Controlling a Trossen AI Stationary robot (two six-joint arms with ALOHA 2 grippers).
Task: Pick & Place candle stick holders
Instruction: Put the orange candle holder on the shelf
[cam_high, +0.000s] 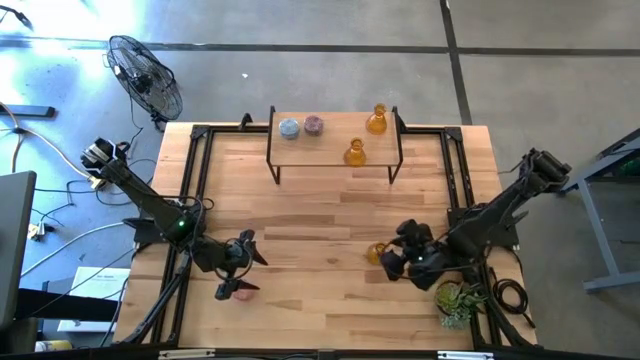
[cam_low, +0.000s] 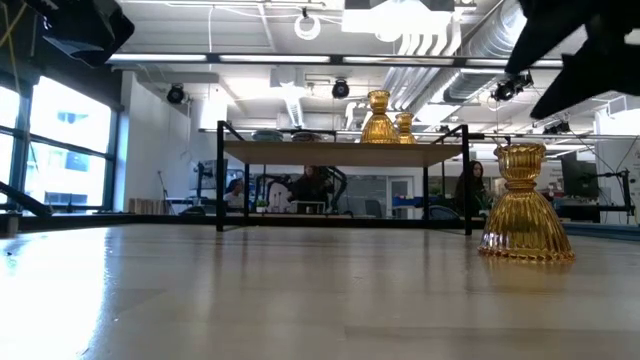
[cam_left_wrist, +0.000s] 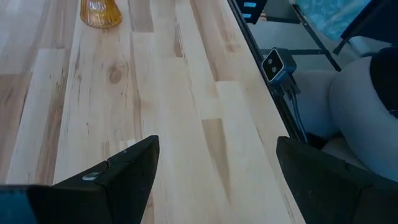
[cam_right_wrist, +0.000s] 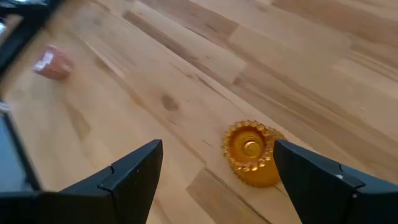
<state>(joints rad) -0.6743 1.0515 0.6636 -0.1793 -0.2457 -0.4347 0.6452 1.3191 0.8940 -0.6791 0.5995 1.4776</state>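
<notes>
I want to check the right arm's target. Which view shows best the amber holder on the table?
The low view: the amber holder stands upright, whole profile visible. The right wrist view shows its top, between the open right gripper. The high view shows it small; the left wrist view crops it.

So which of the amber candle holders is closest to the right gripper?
The amber holder standing alone on the tabletop, just ahead of the open right gripper. The other two amber ones stand on the raised shelf.

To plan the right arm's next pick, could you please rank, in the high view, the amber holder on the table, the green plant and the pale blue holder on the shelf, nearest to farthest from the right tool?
1. Amber holder, just beside the right tool, toward the table's middle.
2. Green plant, at the table's near right corner.
3. Pale blue holder, far off on the shelf.
</notes>
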